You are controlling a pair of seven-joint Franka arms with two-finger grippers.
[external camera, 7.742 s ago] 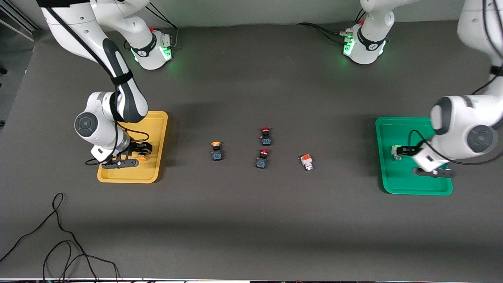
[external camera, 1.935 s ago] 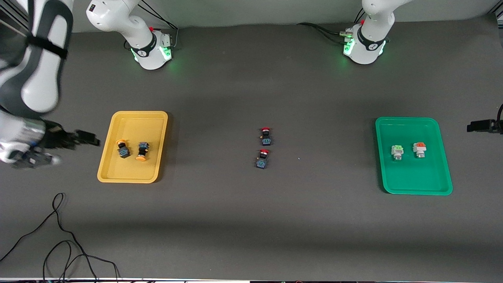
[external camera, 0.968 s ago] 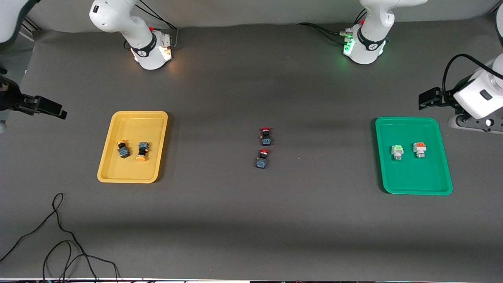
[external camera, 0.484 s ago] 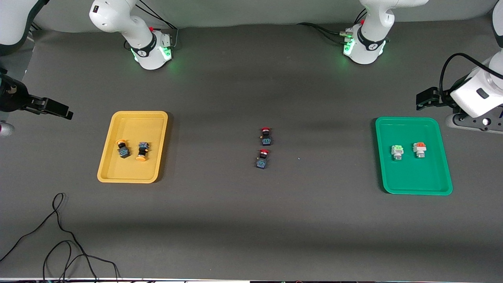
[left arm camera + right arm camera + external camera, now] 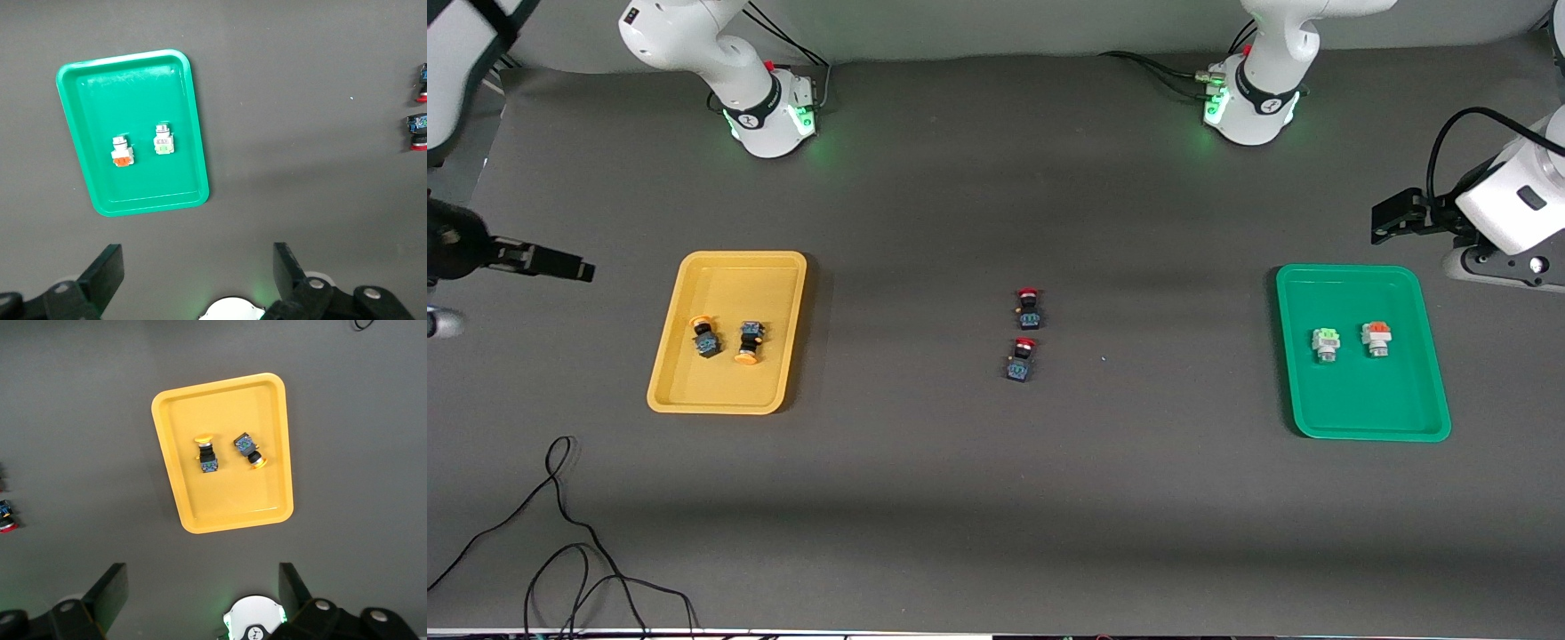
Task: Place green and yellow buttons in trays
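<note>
The yellow tray (image 5: 720, 284) holds two yellow-capped black-blue buttons (image 5: 705, 338) (image 5: 749, 342), which also show in the right wrist view (image 5: 207, 453) (image 5: 250, 451). The green tray (image 5: 1369, 400) holds two whitish buttons, one with a pale green block (image 5: 1326, 344) and one with an orange block (image 5: 1376, 338). My left gripper (image 5: 197, 267) is open and empty, high over the bare table beside the green tray (image 5: 147, 180). My right gripper (image 5: 202, 587) is open and empty, high over the table beside the yellow tray (image 5: 233, 507).
Two red-capped black-blue switches (image 5: 1028, 308) (image 5: 1021, 359) lie mid-table, one nearer the front camera. A black cable (image 5: 560, 533) loops on the table near the front camera at the right arm's end. Both arm bases (image 5: 769, 111) (image 5: 1249, 107) stand along the robots' edge.
Since the earliest frame a yellow button and the orange-block button left the table centre and now lie in the trays. Both arms rose and pulled outward, and in the last second the left only drifted slightly while the right was still moving.
</note>
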